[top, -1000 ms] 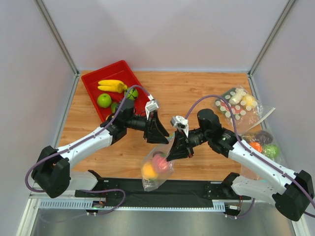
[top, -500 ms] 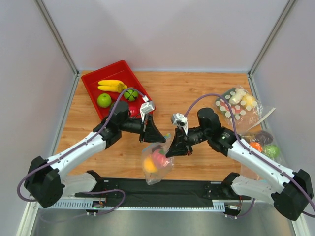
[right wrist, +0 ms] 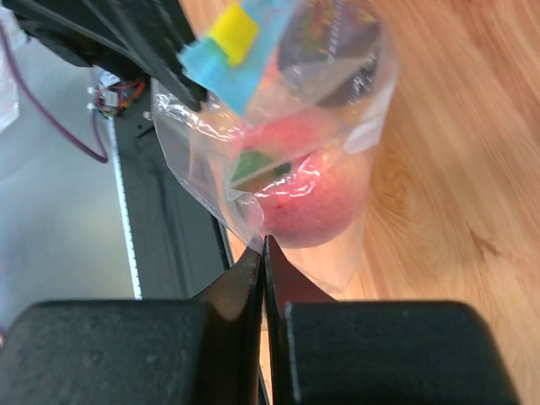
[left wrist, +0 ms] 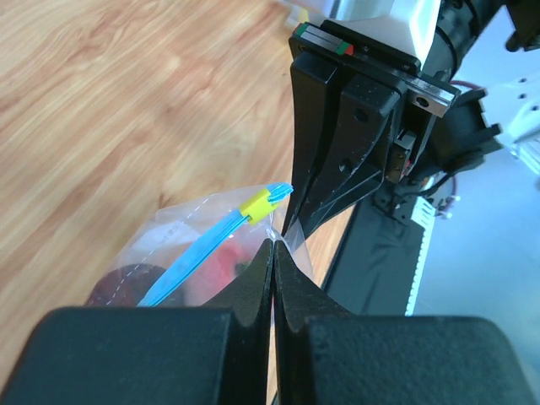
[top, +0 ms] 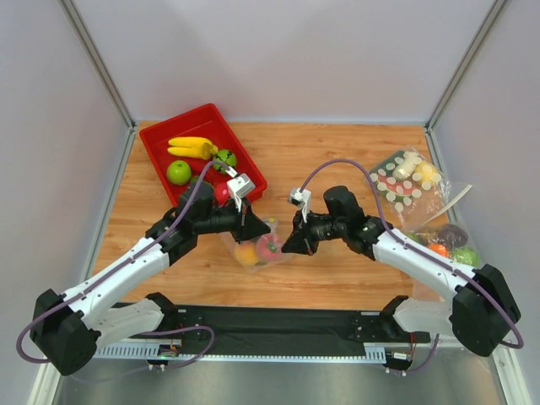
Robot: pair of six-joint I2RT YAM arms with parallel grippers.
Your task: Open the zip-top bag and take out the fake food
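One zip-top bag is held up above the wooden tabletop between the two arms, near the middle and towards the near edge. Both tools grip it. The left tool has its two fingers pressed together on a thin fold of the clear plastic at the bag's left side. The right tool is likewise pinched flat on the film at the right side, its tips just beside the left tool's in the left wrist view. The bag's one blue zip strip carries a single yellow slider at its end. Three fruits sit inside: one yellow-orange fruit, one pink-red fruit and one dark fruit seen through the plastic. Well apart at the far left, one red tray holds two bananas and several green and red food pieces. One larger crinkly bag lies at the right.
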